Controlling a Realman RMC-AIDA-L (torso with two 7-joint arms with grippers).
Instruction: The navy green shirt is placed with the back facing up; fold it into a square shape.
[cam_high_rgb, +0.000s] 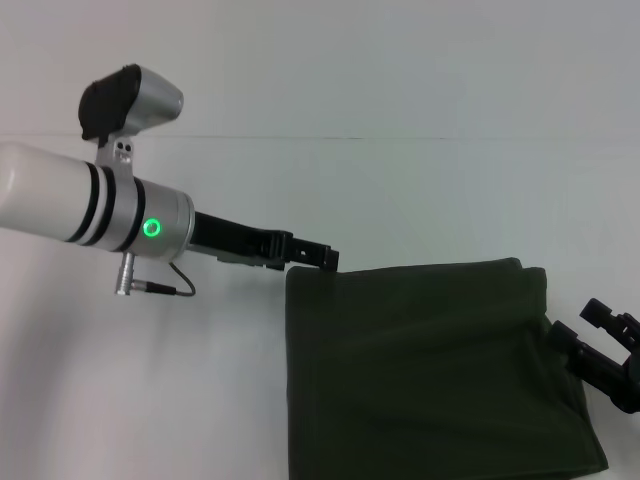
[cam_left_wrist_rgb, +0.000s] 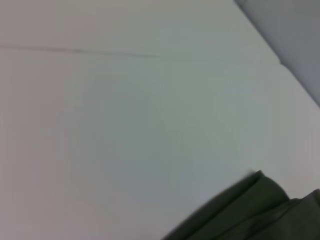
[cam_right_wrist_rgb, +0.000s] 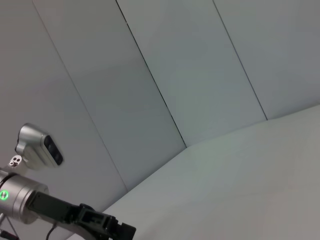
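Navy green shirt (cam_high_rgb: 430, 370) lying folded toward the worktop's (cam_high_rgb: 400, 200) near right edge. Left gripper (cam_high_rgb: 318, 257) touching its far left corner, right gripper (cam_high_rgb: 612, 350) beside its right edge, equally near; the right one is open, the left one's finger spread impossible to tell.

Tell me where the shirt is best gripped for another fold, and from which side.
Probably the far corners of the navy green shirt: left gripper is at the far-left corner, right gripper beside the right edge. The folded cloth lies flat, so pinch edges from outside.
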